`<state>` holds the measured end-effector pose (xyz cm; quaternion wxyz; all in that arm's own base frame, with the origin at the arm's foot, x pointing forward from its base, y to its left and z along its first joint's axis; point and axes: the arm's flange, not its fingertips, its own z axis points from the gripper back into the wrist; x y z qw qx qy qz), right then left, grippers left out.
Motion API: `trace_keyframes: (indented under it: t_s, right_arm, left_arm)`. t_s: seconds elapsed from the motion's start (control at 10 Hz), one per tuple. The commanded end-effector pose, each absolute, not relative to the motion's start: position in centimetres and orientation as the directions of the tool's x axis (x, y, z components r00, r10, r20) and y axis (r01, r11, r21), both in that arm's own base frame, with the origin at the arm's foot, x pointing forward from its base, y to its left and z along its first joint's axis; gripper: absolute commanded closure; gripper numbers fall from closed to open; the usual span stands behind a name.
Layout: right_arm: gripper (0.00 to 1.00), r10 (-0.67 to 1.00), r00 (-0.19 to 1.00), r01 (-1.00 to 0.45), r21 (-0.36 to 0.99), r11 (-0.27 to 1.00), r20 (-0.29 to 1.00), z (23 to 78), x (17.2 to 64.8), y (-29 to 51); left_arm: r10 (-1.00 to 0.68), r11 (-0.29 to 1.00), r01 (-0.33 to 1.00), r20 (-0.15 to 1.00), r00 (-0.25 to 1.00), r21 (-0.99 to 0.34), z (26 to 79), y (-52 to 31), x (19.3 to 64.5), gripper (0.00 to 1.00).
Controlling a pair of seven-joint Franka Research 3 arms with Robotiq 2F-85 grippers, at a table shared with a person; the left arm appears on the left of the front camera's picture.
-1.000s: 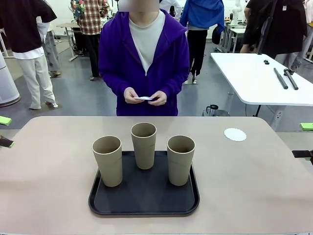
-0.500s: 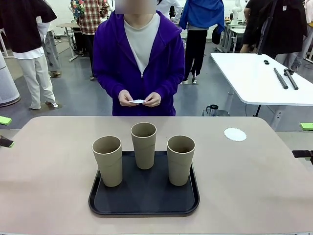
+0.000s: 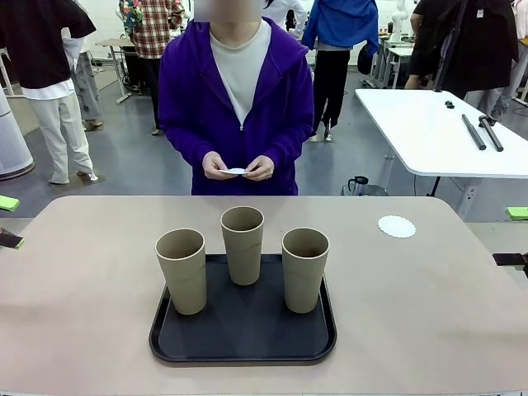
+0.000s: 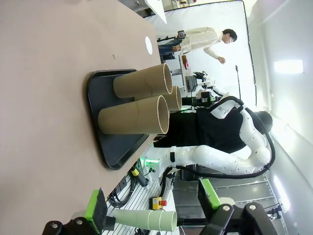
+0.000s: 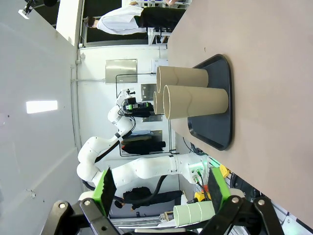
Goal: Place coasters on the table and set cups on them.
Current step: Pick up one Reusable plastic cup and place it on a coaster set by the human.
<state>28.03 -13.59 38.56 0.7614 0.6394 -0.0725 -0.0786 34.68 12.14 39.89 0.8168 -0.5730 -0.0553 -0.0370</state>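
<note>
Three tan cups [image 3: 242, 245] stand upright on a black tray [image 3: 243, 334] in the middle of the tabletop [image 3: 82, 313]. One paper coaster [image 3: 397, 226] lies flat near the far right corner, and the person's hands [image 3: 217, 165] pinch a white slip [image 3: 237, 171], likely another. The cups look light, stiff and matte – best taken round the body. The coaster looks flimsy and likely to slide. The left tool [image 4: 152, 205] and right tool [image 5: 161, 188] both gape wide, empty. The tabletop is smooth, and the room behind is busy, with a white table [image 3: 429, 132] off to the side
</note>
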Motion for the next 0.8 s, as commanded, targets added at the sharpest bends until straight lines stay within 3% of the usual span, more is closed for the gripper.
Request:
trace_keyframes:
  t_s: [0.0, 0.2, 0.5, 0.6, 0.7]
  right_arm:
    - [0.0, -0.225, 0.974, 0.024, 0.988, 0.151, 0.011, 38.6, 28.2, -13.6]
    - [0.0, -0.212, 0.977, 0.027, 0.985, 0.17, 0.01, 38.6, 28.0, -13.6]
    - [0.0, 0.061, 0.974, -0.222, 0.869, 0.441, 0.218, 44.3, 31.4, -10.3]
    - [0.0, 0.253, 0.93, -0.367, 0.716, 0.594, 0.268, 46.5, 32.5, -7.6]
    - [0.0, 0.404, 0.862, -0.506, 0.584, 0.635, 0.307, 48.3, 33.0, -4.5]
  left_arm:
    - [0.01, 0.329, 0.126, 0.137, 0.991, -0.936, 39.9, 12.1, 34.6, 0.0]
    - [0.01, 0.329, 0.126, 0.137, 0.991, -0.936, 39.9, 12.1, 34.6, 0.0]
    - [0.01, 0.329, 0.126, 0.137, 0.991, -0.936, 39.9, 12.1, 34.6, 0.0]
    - [0.01, 0.329, 0.126, 0.137, 0.991, -0.936, 39.9, 12.1, 34.6, 0.0]
    - [0.01, 0.329, 0.126, 0.137, 0.991, -0.936, 39.9, 12.1, 34.6, 0.0]
